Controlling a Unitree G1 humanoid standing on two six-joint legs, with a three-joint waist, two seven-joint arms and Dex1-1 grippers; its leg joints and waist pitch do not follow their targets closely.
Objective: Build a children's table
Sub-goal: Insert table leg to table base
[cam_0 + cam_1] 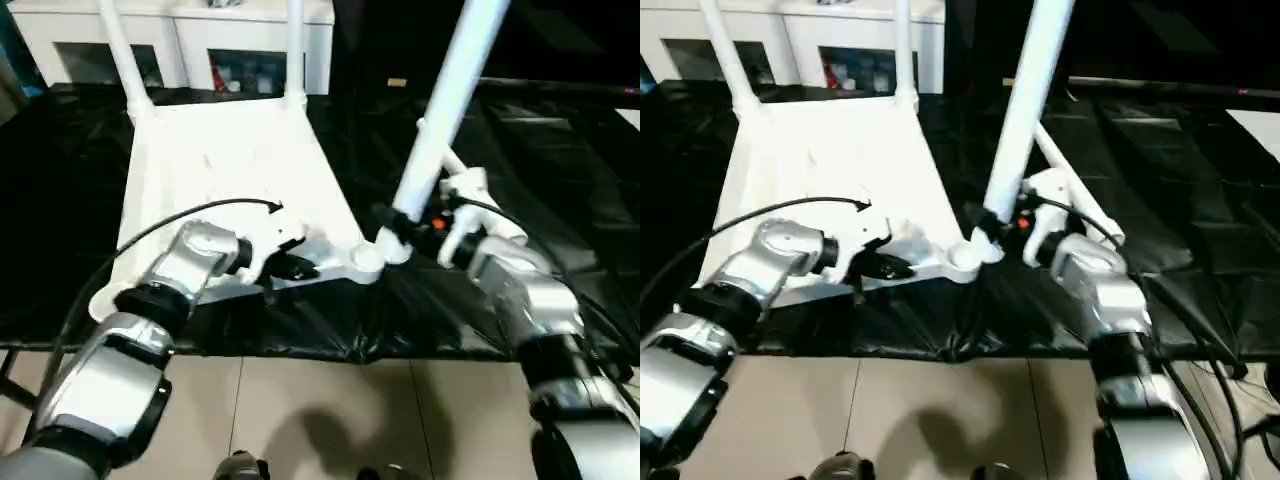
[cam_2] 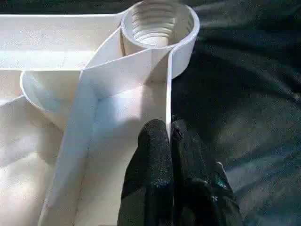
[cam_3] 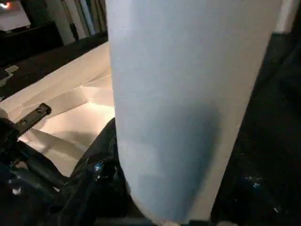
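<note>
The white tabletop (image 1: 230, 150) lies upside down on a black sheet, ribbed side up. Two white legs (image 1: 120, 50) (image 1: 295, 50) stand upright in its far corner sockets. My left gripper (image 2: 168, 136) is shut on the thin rim of the tabletop, just short of the near right socket (image 2: 157, 23). My right gripper (image 1: 395, 228) is shut on the lower part of a third leg (image 1: 440, 110). That leg leans up and to the right. Its lower end (image 1: 980, 245) is right beside the near right socket (image 1: 365, 262); I cannot tell whether it is inside.
The black sheet (image 1: 450, 320) covers the low work surface, and its front edge drops to a tiled floor (image 1: 330, 410). A white cabinet (image 1: 200, 40) with glass doors stands behind the tabletop. A black cable (image 1: 150, 230) arcs over my left forearm.
</note>
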